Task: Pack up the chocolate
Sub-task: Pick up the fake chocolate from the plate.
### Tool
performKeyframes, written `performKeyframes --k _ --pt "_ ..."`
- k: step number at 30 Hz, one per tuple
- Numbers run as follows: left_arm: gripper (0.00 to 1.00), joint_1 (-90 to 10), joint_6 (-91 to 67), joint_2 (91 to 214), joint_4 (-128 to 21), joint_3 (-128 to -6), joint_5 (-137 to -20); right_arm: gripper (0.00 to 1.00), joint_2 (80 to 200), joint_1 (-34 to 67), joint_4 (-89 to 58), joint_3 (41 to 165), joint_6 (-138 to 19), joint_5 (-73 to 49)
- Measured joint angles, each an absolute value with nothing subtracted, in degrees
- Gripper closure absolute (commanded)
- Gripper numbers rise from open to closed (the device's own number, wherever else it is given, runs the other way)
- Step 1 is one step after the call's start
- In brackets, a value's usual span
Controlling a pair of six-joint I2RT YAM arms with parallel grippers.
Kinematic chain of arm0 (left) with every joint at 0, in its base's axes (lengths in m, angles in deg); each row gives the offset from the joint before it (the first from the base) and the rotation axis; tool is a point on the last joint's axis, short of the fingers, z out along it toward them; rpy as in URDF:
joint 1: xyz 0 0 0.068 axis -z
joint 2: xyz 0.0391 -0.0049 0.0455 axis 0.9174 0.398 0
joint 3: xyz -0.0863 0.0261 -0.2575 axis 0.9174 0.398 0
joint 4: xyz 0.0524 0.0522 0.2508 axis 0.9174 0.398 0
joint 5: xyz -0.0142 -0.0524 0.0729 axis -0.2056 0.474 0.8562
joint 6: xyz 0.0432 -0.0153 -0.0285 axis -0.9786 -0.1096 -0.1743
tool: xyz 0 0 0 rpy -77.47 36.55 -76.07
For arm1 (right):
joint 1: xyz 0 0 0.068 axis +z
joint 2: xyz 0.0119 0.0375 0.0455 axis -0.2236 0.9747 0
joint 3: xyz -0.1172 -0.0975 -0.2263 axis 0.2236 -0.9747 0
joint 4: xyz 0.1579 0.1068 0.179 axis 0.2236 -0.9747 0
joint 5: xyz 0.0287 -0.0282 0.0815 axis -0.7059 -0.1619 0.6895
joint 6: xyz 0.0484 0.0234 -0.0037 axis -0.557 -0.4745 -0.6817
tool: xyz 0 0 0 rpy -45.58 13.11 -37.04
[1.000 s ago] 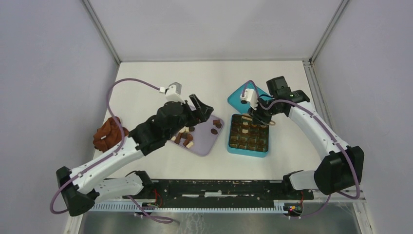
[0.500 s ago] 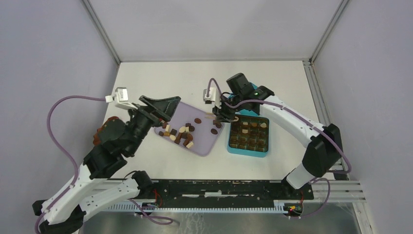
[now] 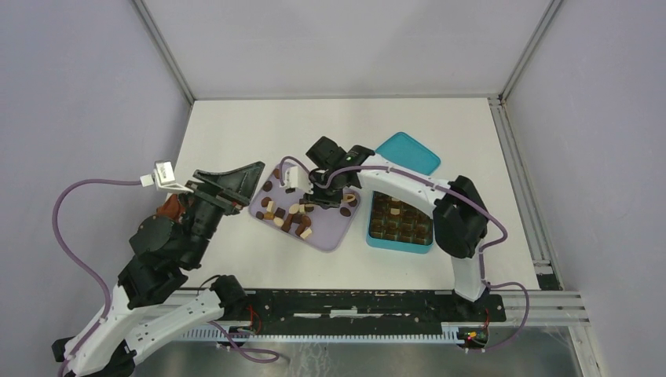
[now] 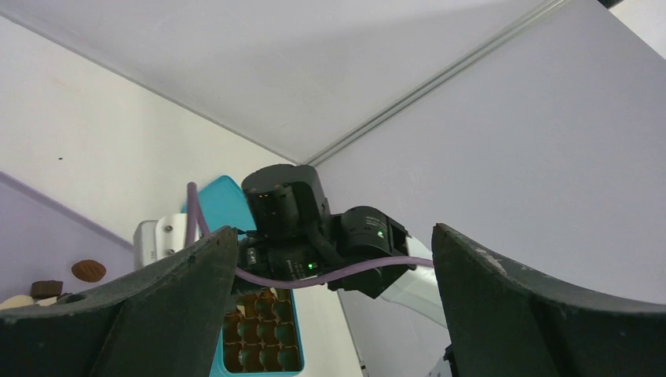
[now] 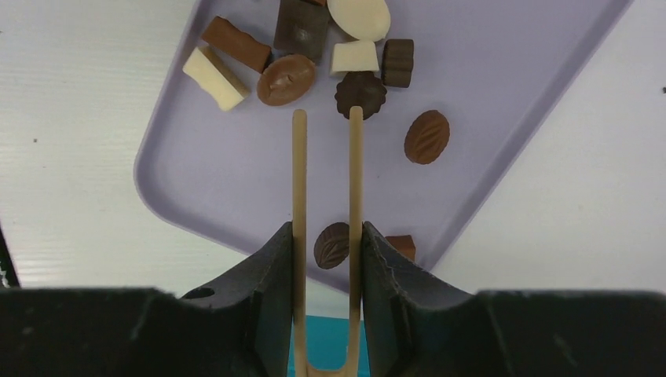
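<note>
Fingers [image 5: 267, 267] of the right gripper [image 5: 327, 236] pinch wooden tongs [image 5: 299, 181], tips slightly apart above the chocolate [image 5: 360, 93] on the purple tray [image 5: 503, 71], probably to lift one small piece, while the left gripper [image 4: 334, 236] stands aside, wide open and empty.

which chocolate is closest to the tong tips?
The dark-brown round fluted one, just beyond one tip of the wooden tongs; the others lie farther off.

The left arm [image 3: 153, 320] and right arm [image 3: 402, 183] have white links and black joints. Purple cables [image 3: 56, 224] trail from both. A green light [image 3: 346, 156] glows on the right wrist.
</note>
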State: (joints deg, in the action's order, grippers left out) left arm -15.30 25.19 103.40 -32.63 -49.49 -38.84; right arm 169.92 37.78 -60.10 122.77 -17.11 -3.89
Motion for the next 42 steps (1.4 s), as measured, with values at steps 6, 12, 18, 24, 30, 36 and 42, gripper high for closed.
performKeyframes --k 6,12,18,24,30,36,42 --pt "0.03 -15.3 25.2 101.3 -31.2 -48.8 -37.2 0.61 176.1 38.4 -62.1 126.0 -17.0 -8.5" --pt "0.03 -15.3 25.2 101.3 -30.1 -48.7 -35.8 0.59 178.6 38.4 -63.8 126.0 -16.9 -10.5" --pt "0.03 -15.3 25.2 101.3 -30.0 -48.7 -35.5 0.58 180.6 38.4 -64.1 126.6 -16.9 -10.9" --pt "0.03 -15.3 25.2 101.3 -29.9 -48.4 -35.0 0.57 182.7 38.4 -64.4 128.0 -16.9 -11.2" --pt "0.03 -15.3 25.2 101.3 -29.9 -48.4 -34.4 0.56 184.1 38.4 -65.0 129.4 -17.0 -12.0" --pt "0.03 -15.3 25.2 101.3 -29.9 -48.1 -34.4 0.55 185.4 38.4 -65.3 130.1 -17.0 -12.4" --pt "0.03 -15.3 25.3 101.4 -29.9 -47.9 -34.4 0.53 185.7 38.4 -65.5 130.7 -17.0 -12.5"
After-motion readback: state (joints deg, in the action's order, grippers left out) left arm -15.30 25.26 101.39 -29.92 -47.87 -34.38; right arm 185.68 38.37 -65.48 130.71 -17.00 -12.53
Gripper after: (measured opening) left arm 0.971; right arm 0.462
